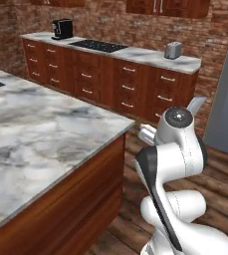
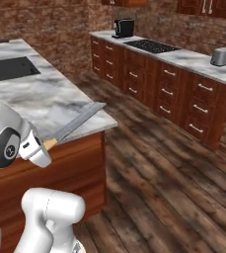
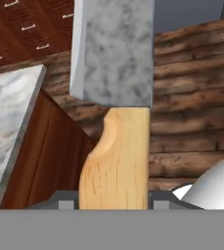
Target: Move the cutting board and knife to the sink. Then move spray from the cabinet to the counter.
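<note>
My gripper is shut on the knife's pale wooden handle, and the broad grey blade points away from the hand. In the right base view the gripper hangs just off the island counter's near corner, with the knife slanting up over the marble edge. From the left base view the blade tip sticks out behind the arm's upper joint. The black sink lies in the far end of the island. The cutting board and the spray are out of view.
A second counter along the brick wall carries a coffee machine, a cooktop and a toaster. Upper cabinets hang above it. A wooden floor runs between the two counters.
</note>
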